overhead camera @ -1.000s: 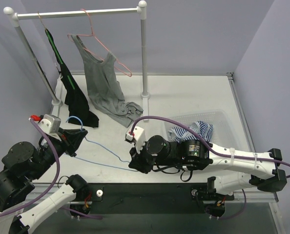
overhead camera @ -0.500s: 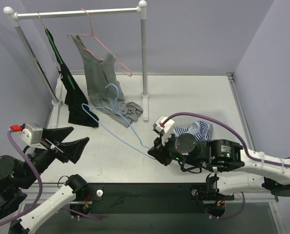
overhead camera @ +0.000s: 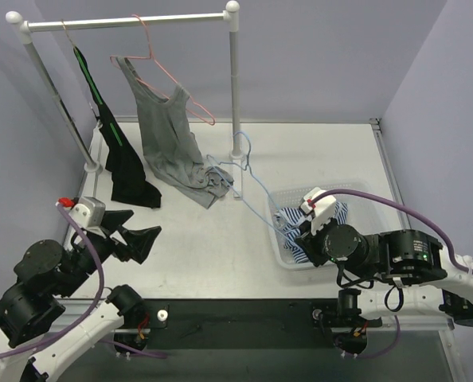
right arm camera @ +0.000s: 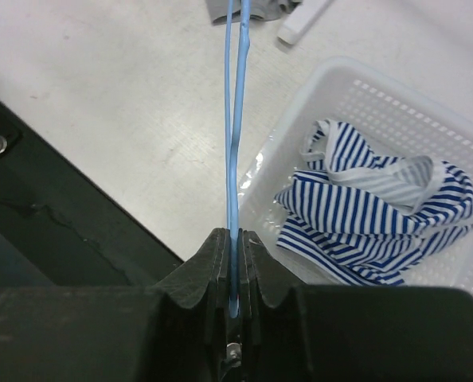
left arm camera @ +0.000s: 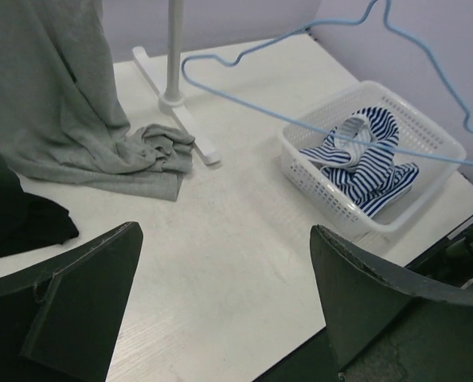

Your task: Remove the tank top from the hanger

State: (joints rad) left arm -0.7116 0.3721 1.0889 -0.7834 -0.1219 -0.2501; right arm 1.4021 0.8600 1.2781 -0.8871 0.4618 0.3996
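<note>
A grey tank top (overhead camera: 169, 135) hangs from a pink hanger (overhead camera: 173, 79) on the rack rail (overhead camera: 125, 21), its hem bunched on the table (left arm camera: 153, 151). My right gripper (overhead camera: 294, 239) is shut on a bare blue hanger (overhead camera: 252, 179), whose wire runs up from the jaws (right arm camera: 235, 159) and over the basket's far left corner. My left gripper (overhead camera: 141, 227) stands open over the table at the near left, nothing between its fingers (left arm camera: 77, 294). In the left wrist view the blue hanger (left arm camera: 236, 101) floats above the basket.
A white basket (overhead camera: 356, 189) at the right holds a blue-striped top (left arm camera: 364, 159). A black garment (overhead camera: 125, 167) hangs at the rack's left end. The rack's right post (overhead camera: 234, 87) and foot (left arm camera: 177, 103) stand mid-table. The table's dark front edge (right arm camera: 53, 207) is close below.
My left gripper has opened and let go of the blue hanger. The right gripper has carried the hanger rightward from mid-table to the basket.
</note>
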